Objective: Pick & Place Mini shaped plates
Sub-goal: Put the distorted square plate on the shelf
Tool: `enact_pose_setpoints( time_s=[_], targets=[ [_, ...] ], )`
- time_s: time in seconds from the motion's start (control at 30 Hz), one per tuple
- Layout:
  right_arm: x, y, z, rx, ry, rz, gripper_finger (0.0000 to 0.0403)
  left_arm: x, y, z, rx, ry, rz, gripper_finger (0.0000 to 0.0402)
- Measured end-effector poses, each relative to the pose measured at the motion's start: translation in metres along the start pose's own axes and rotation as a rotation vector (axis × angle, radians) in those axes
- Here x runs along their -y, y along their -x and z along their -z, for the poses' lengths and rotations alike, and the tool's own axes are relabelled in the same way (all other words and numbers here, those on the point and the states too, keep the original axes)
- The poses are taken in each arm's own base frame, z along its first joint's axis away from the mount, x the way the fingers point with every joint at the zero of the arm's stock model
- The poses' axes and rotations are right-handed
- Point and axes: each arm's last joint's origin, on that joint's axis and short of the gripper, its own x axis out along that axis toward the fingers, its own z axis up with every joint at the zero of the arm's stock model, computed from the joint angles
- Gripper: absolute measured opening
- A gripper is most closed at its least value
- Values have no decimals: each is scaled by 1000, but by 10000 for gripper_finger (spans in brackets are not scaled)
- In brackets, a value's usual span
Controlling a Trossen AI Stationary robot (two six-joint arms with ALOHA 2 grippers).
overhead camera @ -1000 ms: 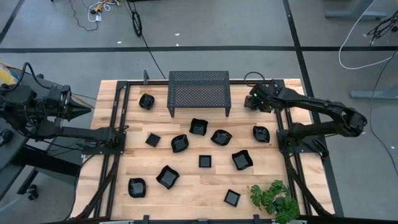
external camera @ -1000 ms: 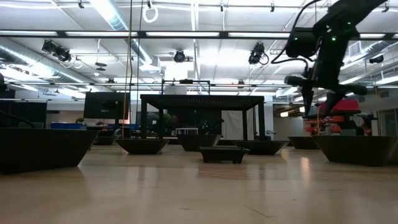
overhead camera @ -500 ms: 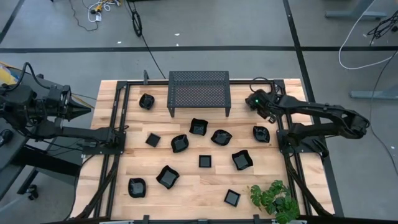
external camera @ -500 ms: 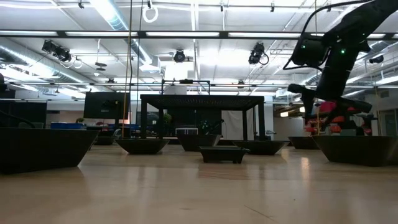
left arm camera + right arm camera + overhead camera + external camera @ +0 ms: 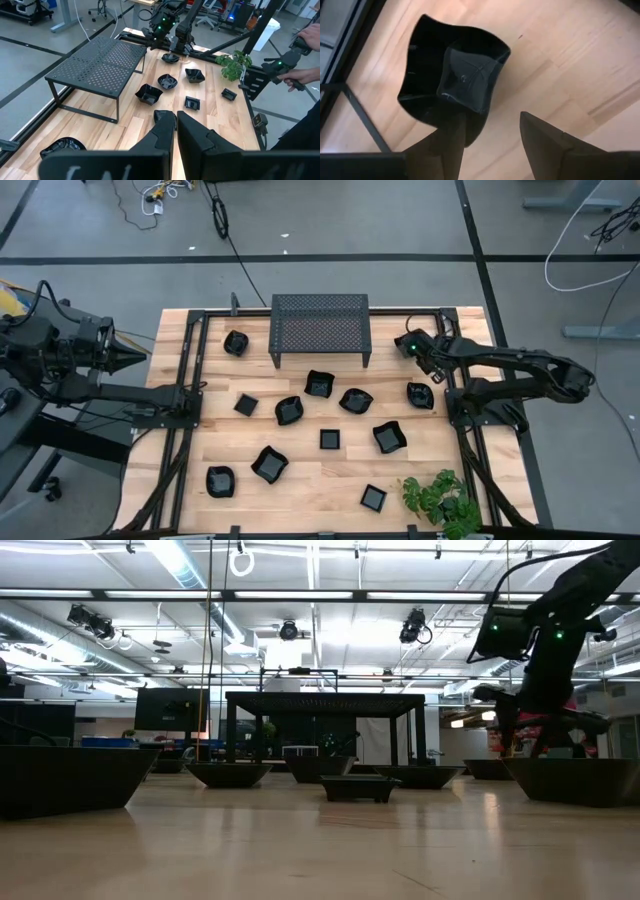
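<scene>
1. Since a second ago, high view: right claw (image 5: 428, 370) has swung toward a glossy black wavy-edged mini plate (image 5: 420, 394) on the wooden tabletop (image 5: 310, 480).
2. Right wrist view: claw open above that plate (image 5: 455, 80).
3. Left wrist view: left claw (image 5: 175, 131) closed, empty.

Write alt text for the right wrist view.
The right hand, open and empty, hangs just above a glossy black wavy-edged mini plate on the wooden table. A dark frame bar runs beside the plate.

Perforated stand (image 5: 320, 327) at bench (image 5: 300, 480) far edge; mini plates (image 5: 329, 439) spread before it; plant (image 5: 440, 500) at near right corner.
</scene>
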Motion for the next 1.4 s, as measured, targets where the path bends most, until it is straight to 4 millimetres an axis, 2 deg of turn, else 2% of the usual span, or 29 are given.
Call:
enact_pose_setpoints(
  time_s=[0.27, 0.63, 1.17, 1.4],
  targets=[
    [1, -11, 1, 67, -28, 17, 190, 0, 0, 0, 0, 0, 0, 25],
    [-6, -21, 5, 53, -46, -9, 183, 0, 0, 0, 0, 0, 0, 25],
    [-5, -21, 6, 26, -42, 0, 72, 0, 0, 0, 0, 0, 0, 25],
    [-5, -21, 6, 20, -41, 2, 36, 0, 0, 0, 0, 0, 0, 25]
  ],
)
